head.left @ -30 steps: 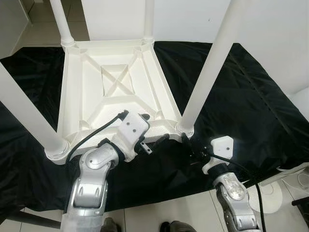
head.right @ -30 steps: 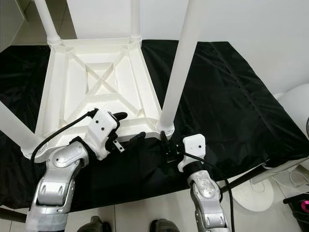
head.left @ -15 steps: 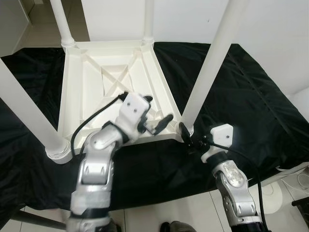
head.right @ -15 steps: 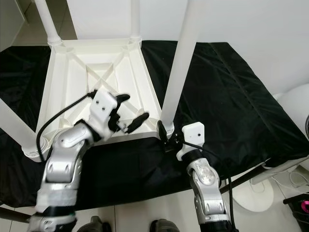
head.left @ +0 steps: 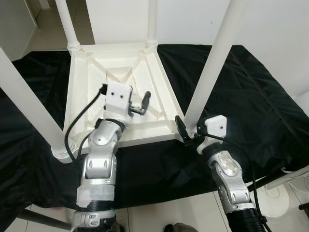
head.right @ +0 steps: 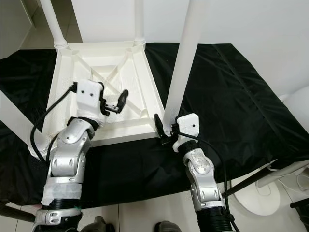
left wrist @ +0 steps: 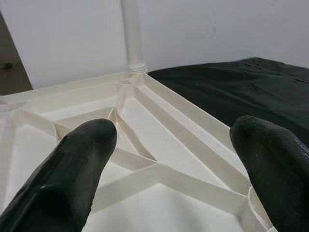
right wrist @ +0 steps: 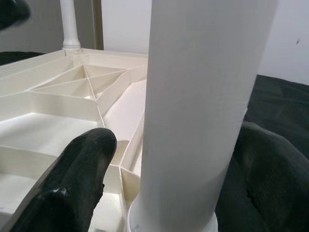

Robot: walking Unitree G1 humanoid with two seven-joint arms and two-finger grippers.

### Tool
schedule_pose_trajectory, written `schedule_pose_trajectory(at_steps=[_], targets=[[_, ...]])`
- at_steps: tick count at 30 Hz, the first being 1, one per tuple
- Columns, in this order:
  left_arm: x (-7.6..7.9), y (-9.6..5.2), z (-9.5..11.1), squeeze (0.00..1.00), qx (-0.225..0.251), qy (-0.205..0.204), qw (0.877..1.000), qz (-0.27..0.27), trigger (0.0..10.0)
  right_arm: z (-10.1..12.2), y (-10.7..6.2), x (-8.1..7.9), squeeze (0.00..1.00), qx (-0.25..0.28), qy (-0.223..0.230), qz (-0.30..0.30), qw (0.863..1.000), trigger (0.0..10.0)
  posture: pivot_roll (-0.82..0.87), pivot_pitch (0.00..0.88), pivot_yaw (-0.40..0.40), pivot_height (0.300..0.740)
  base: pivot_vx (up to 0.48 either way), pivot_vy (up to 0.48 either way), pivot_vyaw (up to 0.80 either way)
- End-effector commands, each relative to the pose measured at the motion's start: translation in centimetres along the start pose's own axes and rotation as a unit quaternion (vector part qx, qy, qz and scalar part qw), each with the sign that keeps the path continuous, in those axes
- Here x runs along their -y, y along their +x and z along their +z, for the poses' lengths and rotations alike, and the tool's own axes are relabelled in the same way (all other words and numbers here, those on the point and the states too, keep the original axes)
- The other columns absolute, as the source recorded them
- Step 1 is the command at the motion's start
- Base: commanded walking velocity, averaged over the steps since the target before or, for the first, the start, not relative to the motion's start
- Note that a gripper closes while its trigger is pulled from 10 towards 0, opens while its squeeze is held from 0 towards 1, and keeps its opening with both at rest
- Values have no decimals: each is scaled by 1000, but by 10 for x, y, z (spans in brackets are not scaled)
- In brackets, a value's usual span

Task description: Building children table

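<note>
Lifting off the near rim, left gripper (head.left: 140, 102) now over upturned table (head.left: 87, 72) at 11 o'clock — spread, empty. Bracketing leg (head.left: 212, 67) at 1 o'clock, right gripper (head.right: 161, 129) — spread, unclamped; seating probably next.

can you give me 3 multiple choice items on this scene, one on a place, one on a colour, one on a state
1. Where is the right gripper?
A. at the foot of the near right table leg
B. on the floor
C. above the far leg

2. What colour is the cloth under the table?
A. white
B. black
C. red

3. How is the left gripper?
A. shut on a leg
B. shut on a cable
C. open above the table's underside

Key: 1 A, its fingers flank that leg; 2 B, the sheet is black; 3 C, its fingers are apart, holding nothing.
</note>
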State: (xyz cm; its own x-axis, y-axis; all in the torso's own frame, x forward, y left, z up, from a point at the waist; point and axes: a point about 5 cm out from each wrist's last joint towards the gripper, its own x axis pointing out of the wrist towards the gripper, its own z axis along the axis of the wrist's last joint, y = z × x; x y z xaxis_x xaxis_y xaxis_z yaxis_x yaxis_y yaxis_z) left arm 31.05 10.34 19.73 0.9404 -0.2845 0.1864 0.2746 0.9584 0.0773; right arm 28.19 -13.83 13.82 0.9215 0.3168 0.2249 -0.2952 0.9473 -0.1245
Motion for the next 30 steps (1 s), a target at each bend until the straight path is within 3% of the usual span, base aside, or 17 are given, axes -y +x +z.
schedule_pose_trajectory(at_steps=[1,9,16,22,26,30], targets=[[5,1,-4,0,-10,-26,1000,6,10000,0,2,3,0,4,-9,-7,1000,10000,-44,16,30,740,0,0,0],[-2,-8,-16,0,12,21,998,51,10000,-1,6,7,0,16,-10,-46,999,10000,-39,10,38,740,0,0,0],[-6,-14,-22,0,20,22,997,72,10000,-1,8,0,0,20,4,-52,998,10000,-38,11,32,740,0,0,0],[-5,-17,-24,0,11,49,998,49,10000,1,11,-1,0,14,1,-55,998,10000,-39,13,30,740,0,0,0],[17,-34,-30,0,1,14,998,-67,10000,5,11,1,0,1,8,-74,997,10000,-32,21,14,740,0,0,0],[16,-36,-35,0,-11,14,999,-51,10000,9,15,-1,0,4,12,-81,997,10000,-31,20,11,740,0,0,0]])
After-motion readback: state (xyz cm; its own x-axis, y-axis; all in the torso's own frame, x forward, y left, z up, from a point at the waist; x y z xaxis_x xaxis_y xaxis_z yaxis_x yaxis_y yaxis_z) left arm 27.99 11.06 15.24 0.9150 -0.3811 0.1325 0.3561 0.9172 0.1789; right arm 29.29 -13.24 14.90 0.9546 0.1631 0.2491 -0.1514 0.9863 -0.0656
